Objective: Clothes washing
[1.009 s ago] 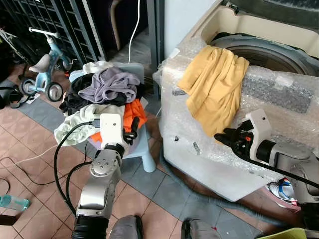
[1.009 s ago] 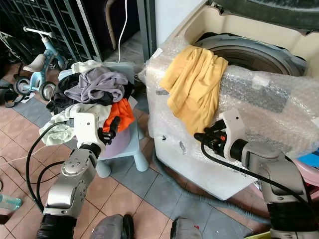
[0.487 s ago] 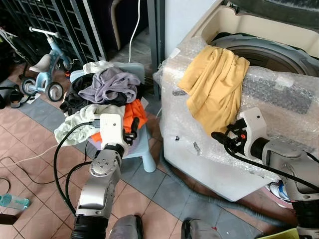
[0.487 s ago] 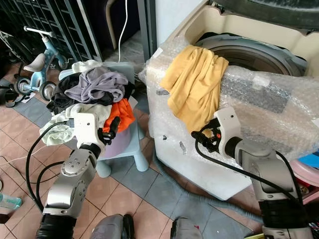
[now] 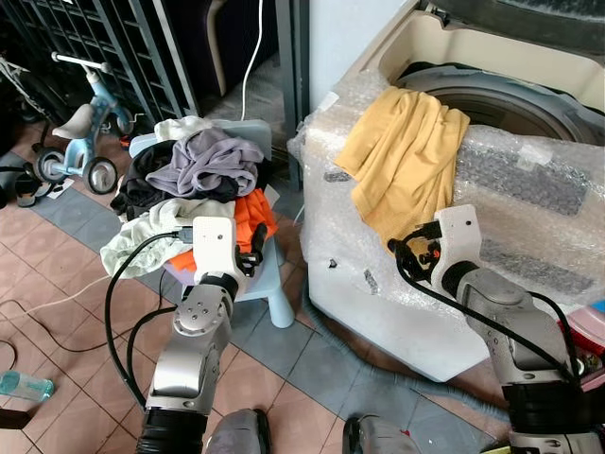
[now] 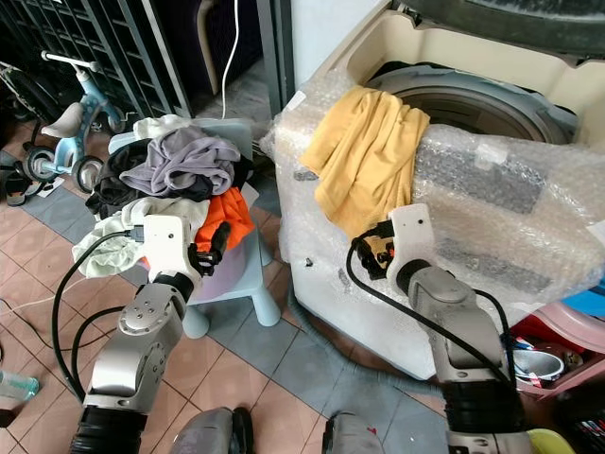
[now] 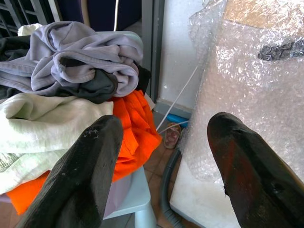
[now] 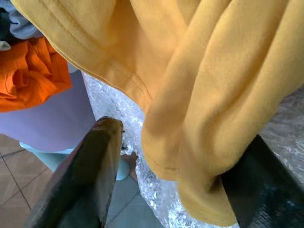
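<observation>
A yellow garment (image 5: 406,161) hangs over the bubble-wrapped front rim of the top-loading washing machine (image 5: 529,180), its top end at the drum's opening. My right gripper (image 5: 408,253) is at the garment's lower hem. In the right wrist view its fingers (image 8: 90,175) stand open, with the yellow hem (image 8: 190,123) hanging between them. My left gripper (image 5: 253,248) is open and held still beside a pile of clothes (image 5: 203,165) on a pale blue stool (image 5: 274,284). An orange garment (image 7: 137,123) lies just ahead of the left fingers (image 7: 80,175).
A child's tricycle (image 5: 80,132) stands at the far left before a black grate. A plastic bottle (image 5: 24,383) and cables lie on the tiled floor. A grey drain hose (image 5: 331,331) runs along the machine's base. A red basket (image 6: 548,345) sits at the right.
My right gripper has moved slightly left along the machine's front, by the yellow garment's lower hem. The left arm has stayed put.
</observation>
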You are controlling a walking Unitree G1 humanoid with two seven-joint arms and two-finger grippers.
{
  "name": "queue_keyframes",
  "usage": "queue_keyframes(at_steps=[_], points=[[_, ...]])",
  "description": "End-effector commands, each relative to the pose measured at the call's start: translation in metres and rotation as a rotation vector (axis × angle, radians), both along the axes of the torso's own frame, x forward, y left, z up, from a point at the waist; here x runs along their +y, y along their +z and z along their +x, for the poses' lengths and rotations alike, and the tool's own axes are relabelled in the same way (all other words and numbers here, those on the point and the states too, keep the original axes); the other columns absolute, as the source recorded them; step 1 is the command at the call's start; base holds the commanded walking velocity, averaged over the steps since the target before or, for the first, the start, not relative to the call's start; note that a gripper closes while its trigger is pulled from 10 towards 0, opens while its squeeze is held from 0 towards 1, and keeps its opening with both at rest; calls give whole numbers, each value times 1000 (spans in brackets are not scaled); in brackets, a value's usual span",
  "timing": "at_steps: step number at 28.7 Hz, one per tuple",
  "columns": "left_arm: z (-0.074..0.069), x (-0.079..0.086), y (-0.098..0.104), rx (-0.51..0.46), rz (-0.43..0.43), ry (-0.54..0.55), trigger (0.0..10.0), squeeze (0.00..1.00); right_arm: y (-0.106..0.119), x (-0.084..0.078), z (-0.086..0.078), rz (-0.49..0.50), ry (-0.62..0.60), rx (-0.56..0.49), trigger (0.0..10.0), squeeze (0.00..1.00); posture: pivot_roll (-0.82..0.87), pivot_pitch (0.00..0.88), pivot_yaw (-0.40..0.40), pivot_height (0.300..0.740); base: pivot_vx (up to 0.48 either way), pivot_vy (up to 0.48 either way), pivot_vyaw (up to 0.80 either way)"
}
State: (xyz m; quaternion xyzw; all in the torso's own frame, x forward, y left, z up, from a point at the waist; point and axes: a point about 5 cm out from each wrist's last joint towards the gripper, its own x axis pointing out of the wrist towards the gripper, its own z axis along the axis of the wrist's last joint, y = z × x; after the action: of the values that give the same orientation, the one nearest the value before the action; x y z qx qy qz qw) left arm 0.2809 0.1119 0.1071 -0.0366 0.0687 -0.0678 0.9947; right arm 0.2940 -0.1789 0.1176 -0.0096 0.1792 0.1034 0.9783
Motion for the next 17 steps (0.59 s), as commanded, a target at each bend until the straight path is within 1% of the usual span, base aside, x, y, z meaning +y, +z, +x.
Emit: queue_keyframes(at_steps=[1,4,5,7,9,12,13,15,16,17], points=[[0,3,-3,15,10,16,10000,0,10,-3,3,25,-18,-44,0,0,-60,94,39,740,0,0,0],[0,3,-3,15,10,17,10000,0,14,-7,5,46,-15,-59,0,0,-63,93,37,740,0,0,0],[0,2,-3,14,10,16,10000,0,19,-11,8,81,-16,-72,0,0,-65,93,37,740,0,0,0],[1,2,-3,14,9,15,10000,0,23,-12,9,109,-6,-81,0,0,-65,93,38,740,0,0,0],[1,2,-3,14,9,12,10000,0,30,-17,14,162,-23,-97,0,0,-67,92,39,740,0,0,0],[1,1,-2,13,8,12,10000,0,32,-21,18,196,-45,-99,0,0,-66,92,40,740,0,0,0],[2,1,-2,11,9,12,10000,0,34,-21,19,233,-45,-103,0,0,-63,91,39,740,0,0,0],[2,1,-2,10,10,13,10000,0,35,-20,20,248,-30,-100,0,0,-63,91,39,740,0,0,0],[2,1,-2,10,10,14,10000,0,34,-17,18,247,0,-90,0,0,-62,91,37,740,0,0,0],[1,2,-2,11,11,16,10000,0,33,-12,14,260,72,-60,0,0,-61,91,36,740,0,0,0]])
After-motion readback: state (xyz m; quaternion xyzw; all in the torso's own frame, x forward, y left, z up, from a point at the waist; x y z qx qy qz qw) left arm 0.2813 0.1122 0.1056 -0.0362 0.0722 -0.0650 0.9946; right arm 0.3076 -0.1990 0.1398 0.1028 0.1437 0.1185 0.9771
